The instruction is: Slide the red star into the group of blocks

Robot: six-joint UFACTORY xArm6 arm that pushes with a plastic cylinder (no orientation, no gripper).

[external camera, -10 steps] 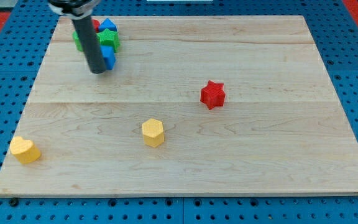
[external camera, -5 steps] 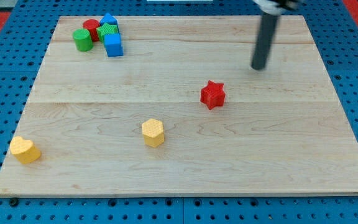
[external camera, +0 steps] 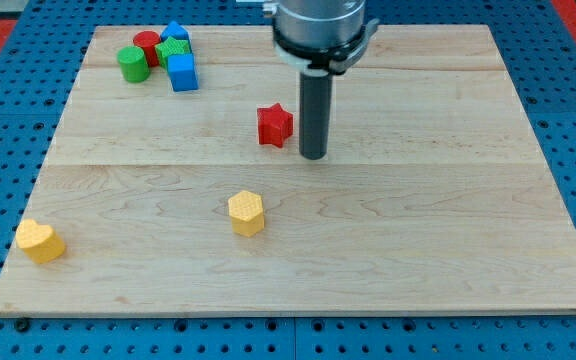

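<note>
The red star [external camera: 275,125] lies near the middle of the wooden board, a little toward the view's top. My tip [external camera: 312,155] stands just to the star's right and slightly below it, a small gap apart. The group of blocks sits at the view's top left: a green cylinder [external camera: 133,64], a red cylinder [external camera: 147,43], a blue cube [external camera: 182,72], a green block [external camera: 172,51] and a blue block [external camera: 175,32], packed close together.
A yellow hexagonal block [external camera: 247,213] lies below the star. A yellow heart-shaped block [external camera: 40,241] lies near the board's bottom left corner. The wooden board [external camera: 448,220] rests on a blue pegboard.
My tip went from the group at top left to the star's upper right, then down to its right side. The red star has slid left and up, toward the group.
</note>
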